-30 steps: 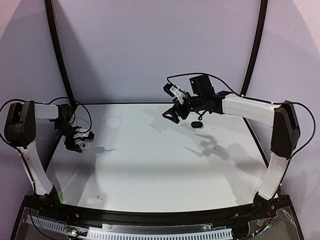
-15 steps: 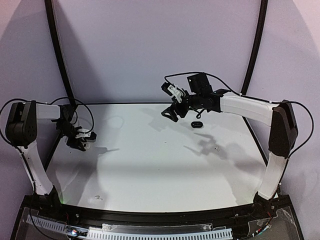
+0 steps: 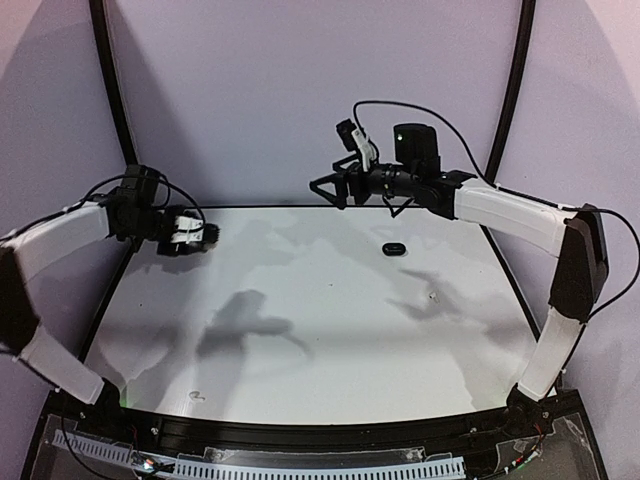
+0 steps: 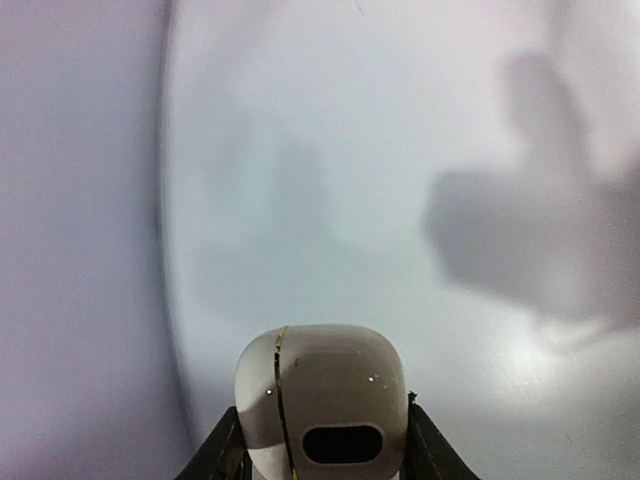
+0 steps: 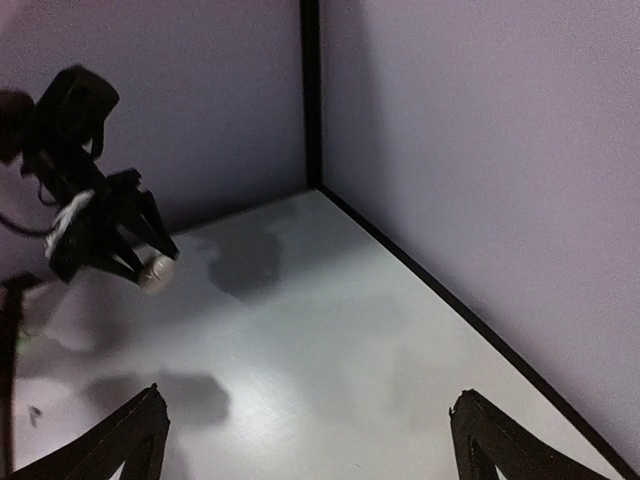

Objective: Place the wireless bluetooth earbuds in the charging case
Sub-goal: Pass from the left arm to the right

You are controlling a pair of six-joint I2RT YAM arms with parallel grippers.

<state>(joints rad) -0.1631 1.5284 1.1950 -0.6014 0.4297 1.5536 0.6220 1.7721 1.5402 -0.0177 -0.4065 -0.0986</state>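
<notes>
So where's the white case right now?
The white case is clamped in the left gripper, held in the air over the far left part of the table.

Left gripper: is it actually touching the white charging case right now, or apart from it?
Touching. The left wrist view shows the white charging case seated in the left gripper, its dark fingers pressed against both sides.

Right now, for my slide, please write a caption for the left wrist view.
Left gripper holds a white oval charging case above the white table.
</notes>
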